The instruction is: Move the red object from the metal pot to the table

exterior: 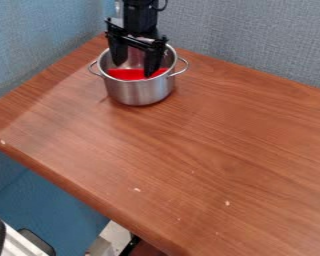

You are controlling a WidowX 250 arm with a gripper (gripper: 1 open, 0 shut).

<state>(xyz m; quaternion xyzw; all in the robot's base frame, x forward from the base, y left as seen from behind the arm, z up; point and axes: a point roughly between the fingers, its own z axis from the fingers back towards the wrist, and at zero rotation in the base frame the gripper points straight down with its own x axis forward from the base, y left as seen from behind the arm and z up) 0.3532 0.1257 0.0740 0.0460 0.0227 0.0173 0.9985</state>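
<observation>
While pointing straight down in the camera view, hangs from the black arm [140, 12] as a black hand [136, 56], right over the open top of the shiny metal pot [140, 92]. Has two dark fingers, spread wide apart, with a big gap between. Is open, not squeezing anything. Reaches down to the mouth of the pot, with one finger by the left part of the picture's pot opening and the other nearer the right part.

Just below the hand, see the bright red object [129, 74], down inside the pot. Lies low, next to the near wall, partly hidden by the rim and the fingers. Looks very close to the fingertips. Cannot tell from this view about any touching between fingers and red object.

Around the red object, see the round silver wall of the pot, with a small handle on each side. Stands upright on the reddish-brown table [190, 150], near the far left corner. Behind the table, see a bumpy blue-gray wall [243, 35]. On the wood, closer to the camera, see a few tiny pale specks [136, 190].
</observation>
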